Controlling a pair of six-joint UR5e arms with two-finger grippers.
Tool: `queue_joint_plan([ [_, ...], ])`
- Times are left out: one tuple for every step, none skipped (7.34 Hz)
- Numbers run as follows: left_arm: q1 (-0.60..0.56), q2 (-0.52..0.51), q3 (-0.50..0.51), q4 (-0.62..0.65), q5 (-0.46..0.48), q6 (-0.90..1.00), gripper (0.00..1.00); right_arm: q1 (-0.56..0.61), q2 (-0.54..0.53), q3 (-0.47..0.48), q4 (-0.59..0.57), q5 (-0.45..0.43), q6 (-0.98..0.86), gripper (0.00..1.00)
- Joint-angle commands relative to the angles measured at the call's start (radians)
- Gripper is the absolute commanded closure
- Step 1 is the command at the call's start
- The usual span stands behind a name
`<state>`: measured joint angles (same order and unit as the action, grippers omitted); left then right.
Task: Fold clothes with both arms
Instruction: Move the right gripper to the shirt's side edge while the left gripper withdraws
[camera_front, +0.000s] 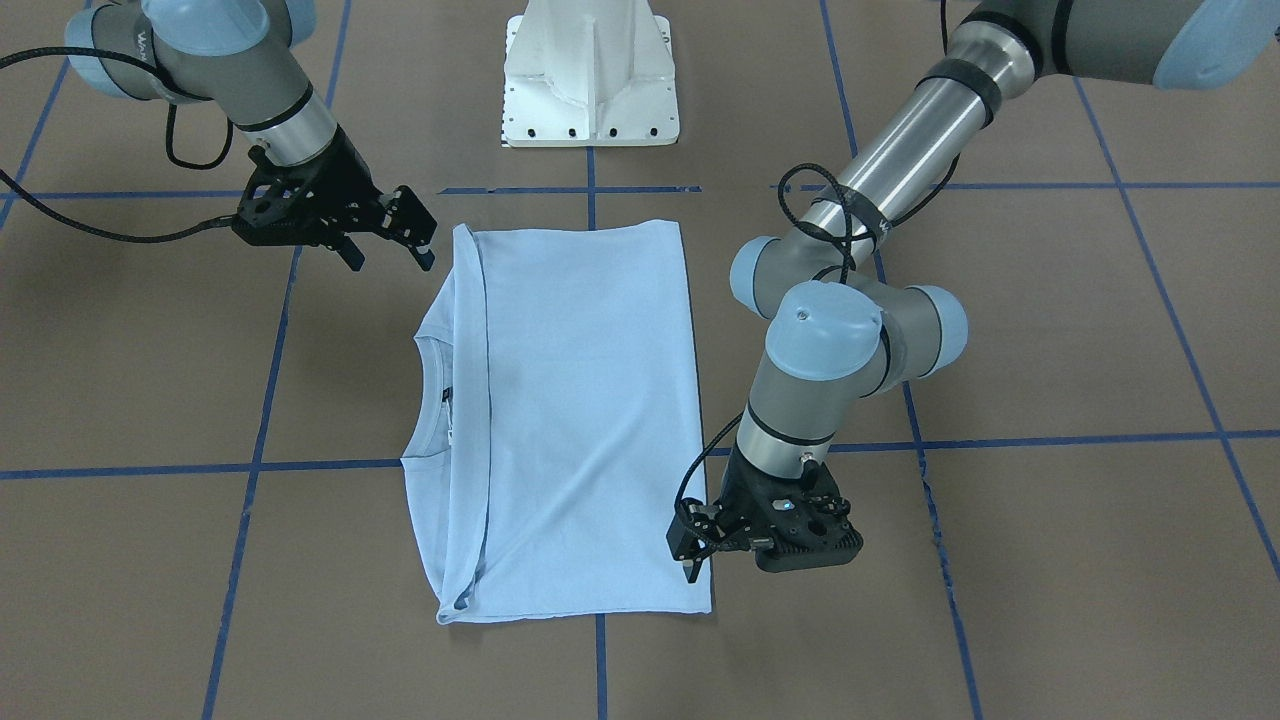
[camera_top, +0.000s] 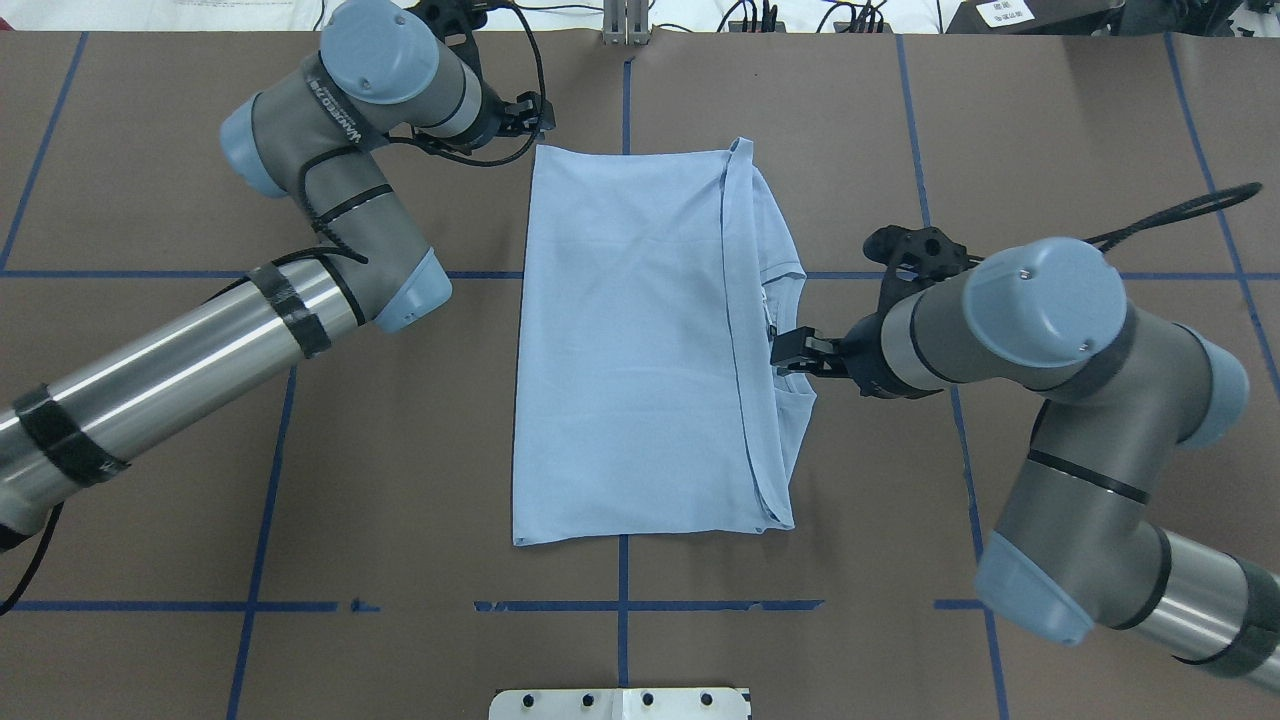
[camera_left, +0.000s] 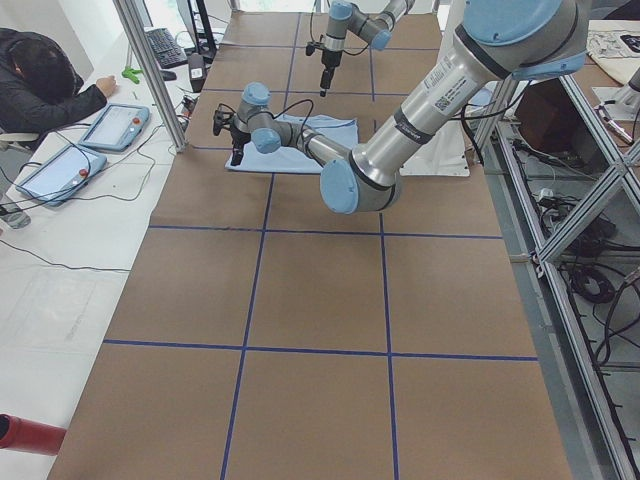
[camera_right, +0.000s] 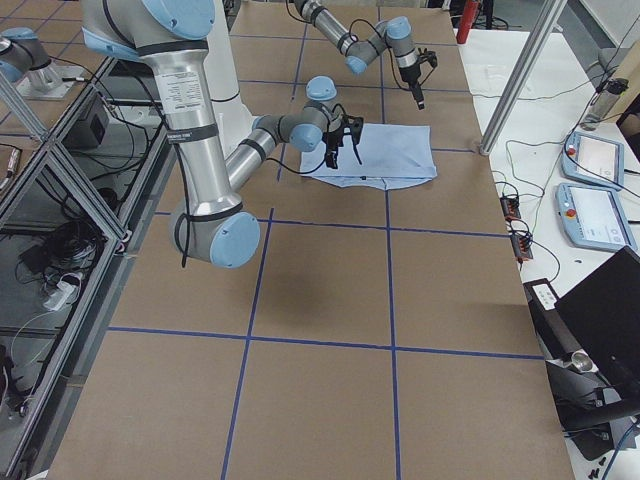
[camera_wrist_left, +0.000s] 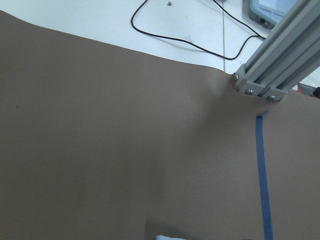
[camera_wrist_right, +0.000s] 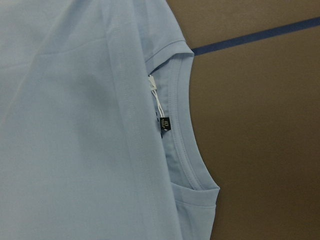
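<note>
The light blue T-shirt (camera_front: 580, 400) (camera_top: 640, 350) lies flat on the brown table, folded into a long rectangle. Its ribbed collar (camera_wrist_right: 182, 135) and dark neck label (camera_wrist_right: 165, 125) show along one long side. My right gripper (camera_front: 390, 250) (camera_top: 785, 355) hangs open above that collar side, with nothing between its fingers. My left gripper (camera_front: 690, 560) (camera_top: 535, 112) stands low at the shirt's far corner on the opposite long edge. It looks open and holds no cloth. The left wrist view shows mostly bare table and a sliver of the shirt (camera_wrist_left: 167, 237).
The white pedestal base (camera_front: 590, 80) stands at the robot's side of the table. Blue tape lines (camera_front: 250, 465) cross the brown surface. An aluminium post (camera_wrist_left: 275, 70) rises at the far table edge. A person (camera_left: 40, 80) sits by control tablets (camera_left: 115, 125) beyond it.
</note>
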<state>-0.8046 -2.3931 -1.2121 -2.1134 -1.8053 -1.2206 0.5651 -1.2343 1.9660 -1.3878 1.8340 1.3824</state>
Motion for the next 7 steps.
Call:
queue_joint_plan([
  [0.002, 0.141, -0.371, 0.276, -0.014, 0.001, 0.00, -0.089, 0.108, -0.039, -0.169, -0.120, -0.156, 0.00],
  [0.005, 0.188, -0.465, 0.346, -0.016, 0.000, 0.00, -0.131, 0.146, -0.097, -0.169, -0.149, -0.233, 0.00],
  [0.005, 0.250, -0.554, 0.368, -0.029, -0.008, 0.00, -0.152, 0.177, -0.120, -0.171, -0.165, -0.270, 0.00],
  [0.004, 0.262, -0.594, 0.381, -0.035, -0.014, 0.00, -0.160, 0.179, -0.116, -0.172, -0.164, -0.333, 0.00],
  [0.004, 0.262, -0.604, 0.395, -0.040, -0.031, 0.00, -0.162, 0.179, -0.113, -0.172, -0.157, -0.354, 0.00],
  [0.005, 0.262, -0.601, 0.400, -0.043, -0.049, 0.00, -0.177, 0.168, -0.118, -0.172, -0.157, -0.383, 0.00],
  [0.005, 0.262, -0.595, 0.412, -0.060, -0.048, 0.00, -0.182, 0.164, -0.121, -0.207, -0.157, -0.385, 0.00],
])
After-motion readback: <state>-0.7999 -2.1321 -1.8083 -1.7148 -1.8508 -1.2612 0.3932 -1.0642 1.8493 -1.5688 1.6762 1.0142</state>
